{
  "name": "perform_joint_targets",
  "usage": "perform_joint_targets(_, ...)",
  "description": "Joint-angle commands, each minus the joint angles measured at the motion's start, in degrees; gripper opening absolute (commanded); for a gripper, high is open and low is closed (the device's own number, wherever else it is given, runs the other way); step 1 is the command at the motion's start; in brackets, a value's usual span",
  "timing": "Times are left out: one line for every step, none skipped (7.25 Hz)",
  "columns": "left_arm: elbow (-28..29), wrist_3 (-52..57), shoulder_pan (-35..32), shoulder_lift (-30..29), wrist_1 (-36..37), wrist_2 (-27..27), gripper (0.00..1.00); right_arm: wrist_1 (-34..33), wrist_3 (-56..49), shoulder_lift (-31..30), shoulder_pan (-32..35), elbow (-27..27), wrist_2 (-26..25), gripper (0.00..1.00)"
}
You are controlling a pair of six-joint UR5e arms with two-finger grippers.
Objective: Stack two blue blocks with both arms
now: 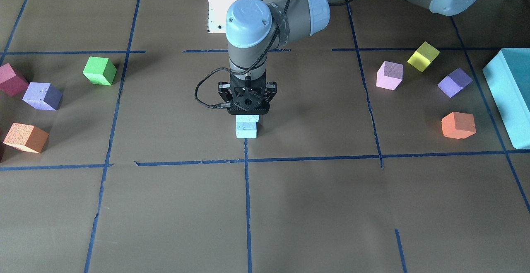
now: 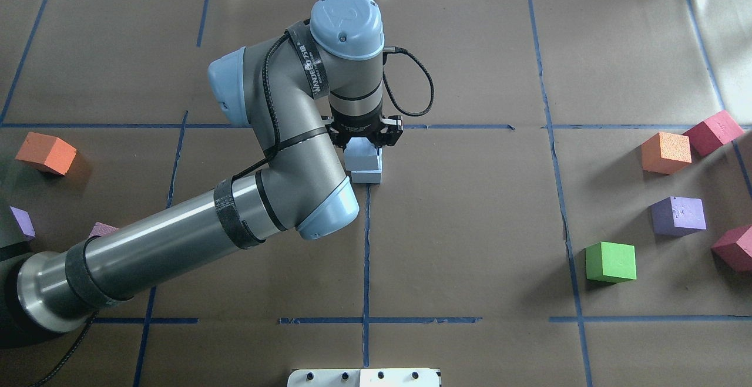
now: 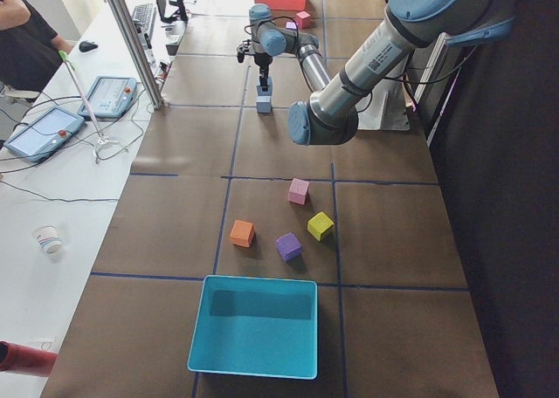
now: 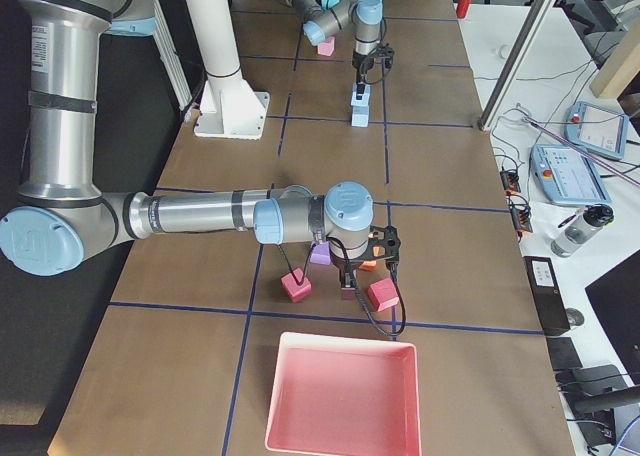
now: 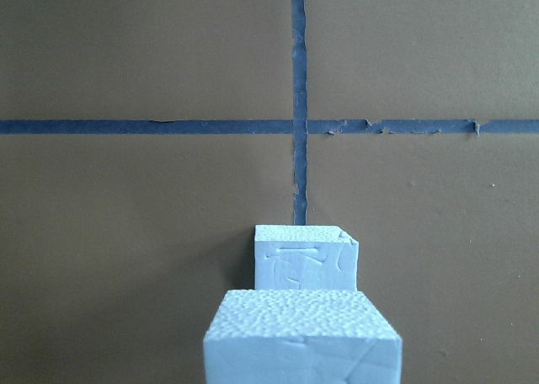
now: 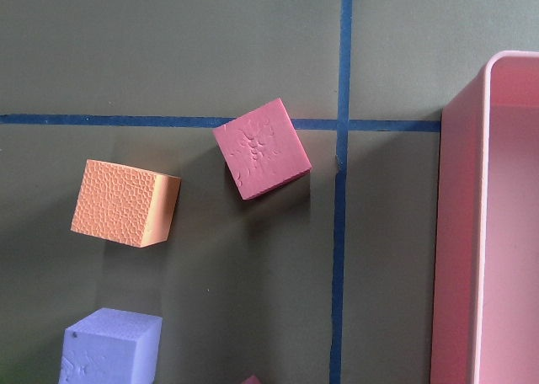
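Note:
Two pale blue blocks are at the table's middle, beside a tape crossing. The lower blue block (image 1: 246, 132) (image 5: 305, 258) rests on the table. The upper blue block (image 1: 247, 119) (image 5: 301, 340) is in the air above it, between the jaws of my left gripper (image 1: 247, 113) (image 2: 364, 143), which points straight down and is shut on it. My right gripper (image 4: 347, 288) hangs over the coloured cubes near the pink tray. It shows only in the exterior right view, so I cannot tell whether it is open or shut.
On my right are a red cube (image 6: 261, 148), an orange cube (image 6: 126, 203), a purple cube (image 6: 109, 346), a green cube (image 2: 611, 262) and the pink tray (image 6: 459, 232). On my left are pink (image 1: 389, 75), yellow (image 1: 423, 56), purple (image 1: 454, 82) and orange cubes (image 1: 458, 125), and a teal box (image 1: 511, 95).

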Motion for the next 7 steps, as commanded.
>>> perform_joint_targets(2.8, 0.0, 0.1, -0.2, -3.3, 0.1, 0.10, 0.0, -0.1, 0.2, 0.0, 0.0, 0.0, 1.00)
perform_joint_targets(3.0, 0.0, 0.1, -0.2, -3.3, 0.1, 0.12, 0.0, 0.0, 0.3, 0.0, 0.1, 0.0, 1.00)
perform_joint_targets(3.1, 0.1, 0.1, -0.2, -3.4, 0.1, 0.23, 0.0, 0.0, 0.4, 0.0, 0.1, 0.0, 1.00)
perform_joint_targets(3.0, 0.0, 0.1, -0.3, -3.3, 0.1, 0.35, 0.0, 0.0, 0.4, 0.0, 0.1, 0.0, 1.00)
perform_joint_targets(2.9, -0.1, 0.1, -0.4, -3.3, 0.1, 0.53, 0.0, 0.0, 0.4, 0.0, 0.3, 0.0, 1.00)
perform_joint_targets(3.0, 0.0, 0.1, -0.3, -3.4, 0.1, 0.72, 0.0, 0.0, 0.5, 0.0, 0.3, 0.0, 1.00)
perform_joint_targets(3.1, 0.0, 0.0, -0.2, -3.3, 0.1, 0.79, 0.0, 0.0, 0.5, 0.0, 0.2, 0.0, 1.00)
